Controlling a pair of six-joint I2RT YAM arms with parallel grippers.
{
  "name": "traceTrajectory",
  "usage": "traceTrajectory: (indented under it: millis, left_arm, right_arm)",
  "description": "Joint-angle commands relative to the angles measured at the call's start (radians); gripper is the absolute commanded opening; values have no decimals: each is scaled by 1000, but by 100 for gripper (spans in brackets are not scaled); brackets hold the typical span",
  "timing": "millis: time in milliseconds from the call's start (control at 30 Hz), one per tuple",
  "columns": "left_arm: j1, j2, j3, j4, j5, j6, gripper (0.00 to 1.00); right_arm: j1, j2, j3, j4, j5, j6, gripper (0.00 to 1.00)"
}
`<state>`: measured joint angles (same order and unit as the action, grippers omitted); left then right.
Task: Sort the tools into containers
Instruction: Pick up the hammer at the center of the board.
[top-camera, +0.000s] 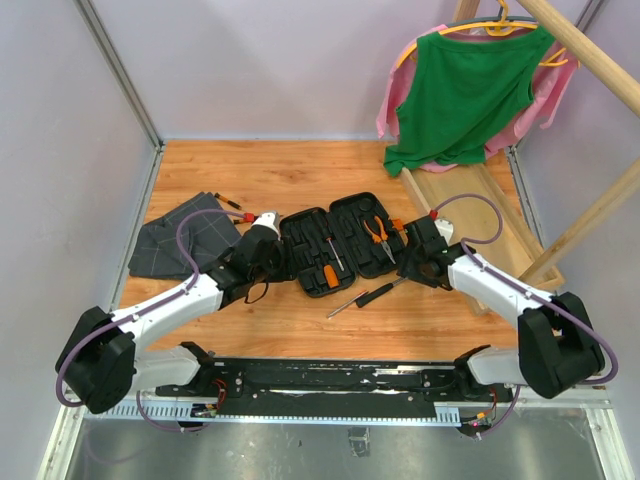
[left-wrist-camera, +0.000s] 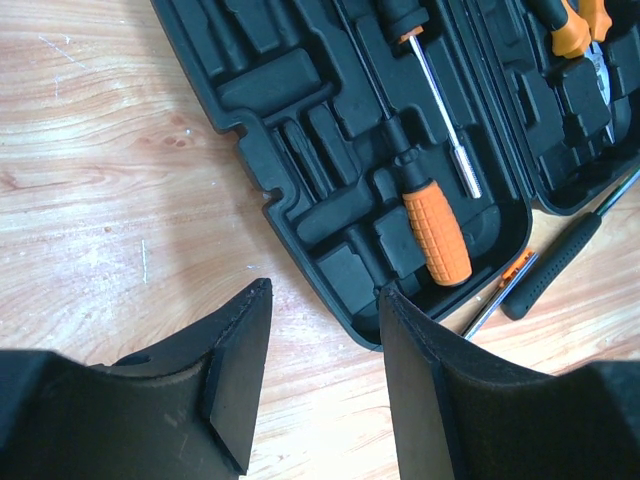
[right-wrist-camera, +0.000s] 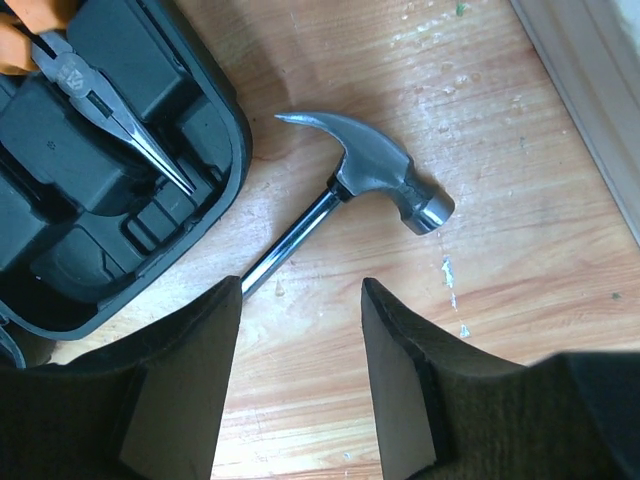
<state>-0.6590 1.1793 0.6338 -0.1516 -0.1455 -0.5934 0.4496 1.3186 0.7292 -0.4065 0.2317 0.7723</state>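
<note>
The black tool case (top-camera: 340, 245) lies open mid-table. Its right half holds orange-handled pliers (top-camera: 378, 232), seen too in the right wrist view as pliers (right-wrist-camera: 110, 110). In the left half sits an orange-handled screwdriver (left-wrist-camera: 435, 230). The hammer's black handle (top-camera: 365, 298) lies on the wood in front of the case. My left gripper (left-wrist-camera: 325, 292) hovers open over bare wood at the case's near left corner. My right gripper (right-wrist-camera: 300, 290) is open beside the case's right end, above the table. The steel hammer (right-wrist-camera: 385, 175) lies just ahead of it, its shaft running under the left finger (right-wrist-camera: 190, 380).
A dark grey folded cloth (top-camera: 180, 245) lies at the left, with thin orange-tipped tools (top-camera: 235, 208) at its far edge. The long wooden tray (top-camera: 480, 215) runs along the right side, its rim (right-wrist-camera: 590, 90) close to the hammer. Green and pink clothes (top-camera: 465, 85) hang at the back right.
</note>
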Motion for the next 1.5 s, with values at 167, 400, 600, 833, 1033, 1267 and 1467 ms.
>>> traceTrajectory:
  millis: [167, 400, 600, 833, 1033, 1267, 1467]
  left_arm:
    - [-8, -2, 30, 20, -11, 0, 51]
    - [-8, -12, 28, 17, -12, 5, 51]
    - [-10, 3, 39, 20, 7, 26, 51]
    - [-43, 5, 57, 19, 5, 53, 51]
    - [-105, 13, 74, 36, 4, 72, 51]
    - [-192, 42, 91, 90, 37, 76, 52]
    - [-224, 69, 101, 138, 81, 55, 52]
  right_arm:
    - [9, 113, 41, 10, 11, 17, 52]
    - [10, 204, 102, -20, 30, -27, 51]
    - [9, 272, 126, -68, 64, -74, 46]
    - [10, 249, 86, -76, 82, -68, 21]
    - [3, 198, 35, -66, 84, -59, 8]
    - [-2, 101, -53, -51, 60, -23, 1]
    - [-8, -96, -165, 18, 53, 55, 1]
